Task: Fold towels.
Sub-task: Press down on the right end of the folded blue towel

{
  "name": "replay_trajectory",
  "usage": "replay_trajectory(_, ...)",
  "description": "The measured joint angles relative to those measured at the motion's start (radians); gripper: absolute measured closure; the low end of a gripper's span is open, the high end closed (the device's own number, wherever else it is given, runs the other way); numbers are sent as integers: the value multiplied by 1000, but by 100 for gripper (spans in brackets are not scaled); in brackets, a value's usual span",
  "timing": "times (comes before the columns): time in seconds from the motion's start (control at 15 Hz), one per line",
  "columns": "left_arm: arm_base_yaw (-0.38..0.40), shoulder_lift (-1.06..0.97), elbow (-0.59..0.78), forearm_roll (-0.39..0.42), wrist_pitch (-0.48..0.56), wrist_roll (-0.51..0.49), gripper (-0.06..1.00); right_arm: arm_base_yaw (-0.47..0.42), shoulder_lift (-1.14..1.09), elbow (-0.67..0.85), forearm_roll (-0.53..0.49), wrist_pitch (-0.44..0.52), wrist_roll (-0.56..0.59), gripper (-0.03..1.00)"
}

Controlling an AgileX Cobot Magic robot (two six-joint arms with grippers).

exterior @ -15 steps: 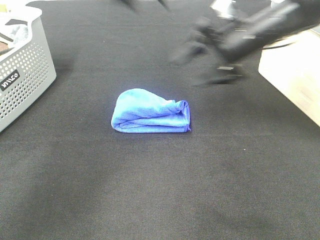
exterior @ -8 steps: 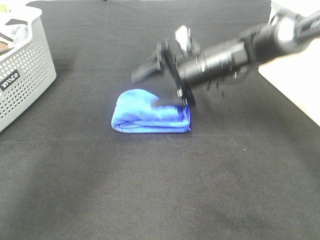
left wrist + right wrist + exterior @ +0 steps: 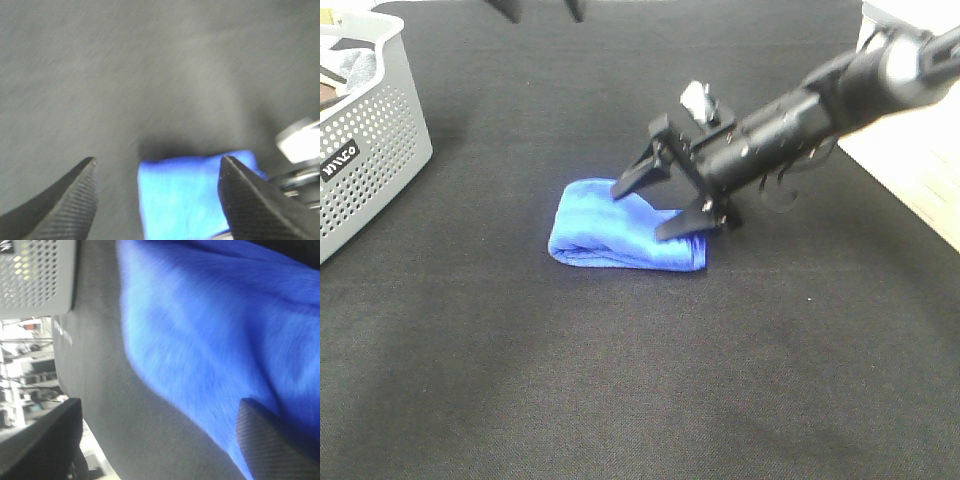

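Note:
A folded blue towel (image 3: 610, 235) lies on the black table near the middle. My right gripper (image 3: 642, 208) is open, reaching in from the right with its fingertips down on the towel's right half, one at the far edge and one at the near right. In the right wrist view the towel (image 3: 210, 330) fills the space between the open fingers of the right gripper (image 3: 160, 405). My left gripper (image 3: 540, 8) is high at the back edge, open and empty. In the left wrist view the left gripper (image 3: 157, 159) looks down on the towel (image 3: 195, 195) from far above.
A grey perforated basket (image 3: 370, 150) with cloths inside stands at the left edge; it also shows in the right wrist view (image 3: 40, 275). A light wooden surface (image 3: 910, 160) borders the black table (image 3: 620, 380) on the right.
My right arm has swung down from the back right onto the towel, and its open fingers now rest on it. The towel's top looks pressed flatter. Left gripper tips appear at the top.

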Motion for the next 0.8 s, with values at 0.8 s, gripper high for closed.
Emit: replay_trajectory(0.8, 0, -591, 588, 110, 12, 25, 30, -2, -523, 0, -689, 167, 388, 19)
